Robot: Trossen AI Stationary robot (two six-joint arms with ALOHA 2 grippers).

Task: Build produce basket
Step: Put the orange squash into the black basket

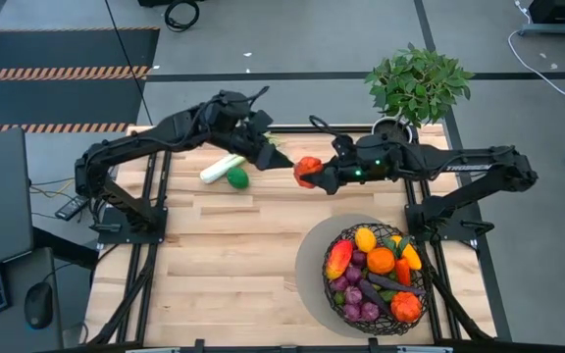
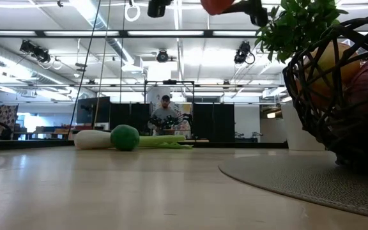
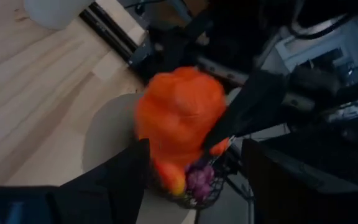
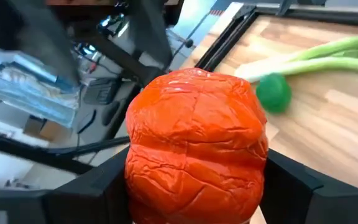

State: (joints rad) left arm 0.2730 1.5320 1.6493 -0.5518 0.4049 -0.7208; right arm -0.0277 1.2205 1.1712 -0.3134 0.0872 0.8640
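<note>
Jaws, right gripper (image 1: 307, 173): I see them clamped on 1 orange pumpkin (image 4: 194, 149), above worktop (image 1: 224, 265) | left gripper (image 1: 268, 154): jaws apart, facing it | leek (image 1: 222, 167), lime (image 1: 237, 178): touching, on worktop | basket (image 1: 333, 299): filled, right front.

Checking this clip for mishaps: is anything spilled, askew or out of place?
Nothing stands out. The leek and lime lie on the table, not yet in the basket. The right gripper holds an orange pumpkin aloft near the left gripper.
</note>
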